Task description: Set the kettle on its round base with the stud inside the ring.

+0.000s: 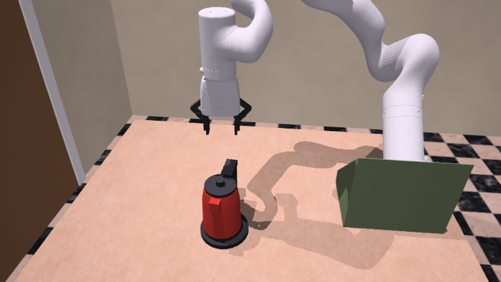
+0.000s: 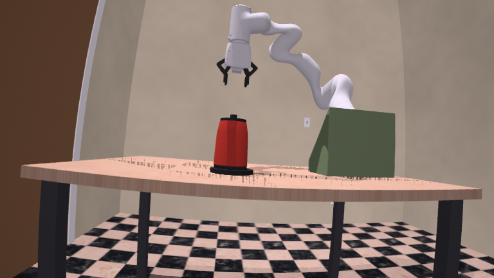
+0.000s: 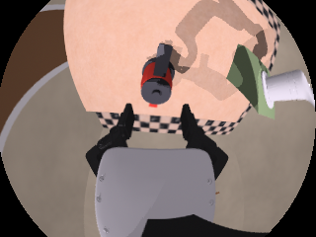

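The red kettle [image 1: 220,208] with a black lid, knob and handle stands upright on its black round base [image 1: 226,241] near the middle of the table. It also shows in the exterior view [image 2: 231,144], sitting flat on the base [image 2: 231,170], and in the wrist view [image 3: 157,81] from above. My gripper [image 1: 220,127] hangs high above the table, well above and behind the kettle, pointing down. It shows in the exterior view [image 2: 236,80] and the wrist view [image 3: 158,118]. Its fingers are open and empty.
A green box [image 1: 400,194] stands on the table's right side around the arm's foot. The table's far edge lies well behind the gripper. A brown door [image 1: 21,116] and wall are on the left.
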